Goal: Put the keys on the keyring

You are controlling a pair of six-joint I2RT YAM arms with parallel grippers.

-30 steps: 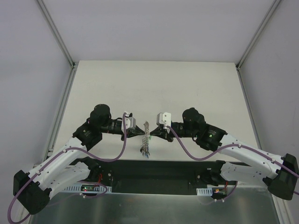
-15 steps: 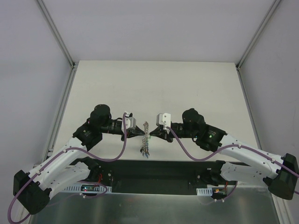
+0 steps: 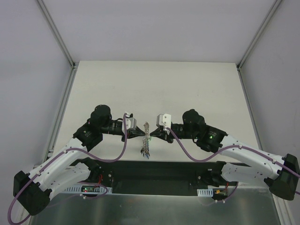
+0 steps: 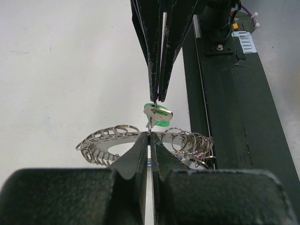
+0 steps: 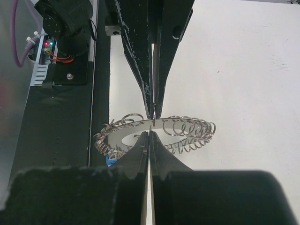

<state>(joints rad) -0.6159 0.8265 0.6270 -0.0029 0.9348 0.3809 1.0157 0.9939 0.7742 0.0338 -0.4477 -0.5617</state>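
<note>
Keyring point(image 5: 165, 123) hangs in the air above the near middle of the desk point(image 3: 154, 84), pinched from both sides. It is a flat grey ring fringed with small wire loops point(image 4: 187, 140). From above it shows edge-on as a thin speckled strip, with a small cluster of keys point(image 3: 146, 151) dangling below it. A blue head point(image 5: 110, 161) peeps out under the rim in the right wrist view.

The left gripper point(image 4: 149, 137) has its jaws clenched on the rim of the ring from the left. The right gripper point(image 5: 149, 133) reaches in from the opposite side with its jaws pressed tight together. The left wrist view shows a green-headed key point(image 4: 158, 115) caught at their tips, just beside the far rim. The 2 sets of jaws point straight at each other, nearly tip to tip.

The desk is a matt off-white sheet with faint scuffs. It lies bare around the ring, whose shadow falls on it below. At the near edge runs a black base strip point(image 3: 154, 171) that carries both arms, and in front of it lies brushed metal sheet point(image 3: 154, 211). Purple cables point(image 3: 124, 150) loop along each white arm. A green light point(image 3: 211, 136) glows on the right arm and a red one point(image 3: 88, 188) at the left base. Plain white walls on 3 sides meet at slim aluminium posts point(image 3: 56, 33).
</note>
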